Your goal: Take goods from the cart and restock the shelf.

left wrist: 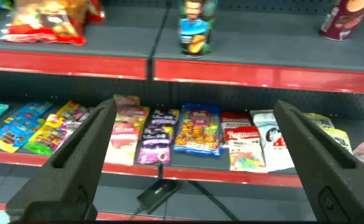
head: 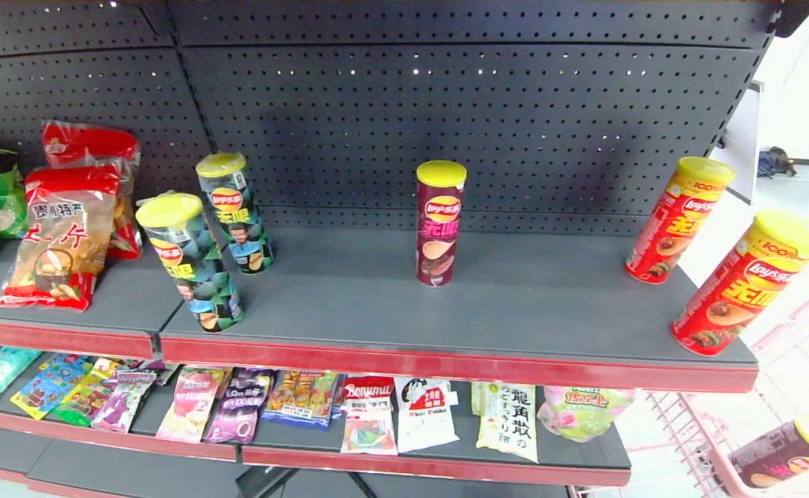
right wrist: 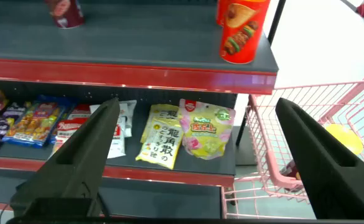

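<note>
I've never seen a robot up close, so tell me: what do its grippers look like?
The left gripper and right gripper look alike: each has two long, matte black fingers, flat-sided and tapering to blunt tips, with plain surfaces.

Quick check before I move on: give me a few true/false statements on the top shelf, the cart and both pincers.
1. The left pincer and the right pincer are both open and hold nothing. True.
2. The maroon shelf can lies on its side. False: it stands upright, mid-shelf.
3. Two red cans stand at the top shelf's right end. True.
4. The pink cart holds nothing. False: a yellow-lidded cart can lies in it.
5. The lower shelf holds bottles. False: it holds flat snack packets.
</note>
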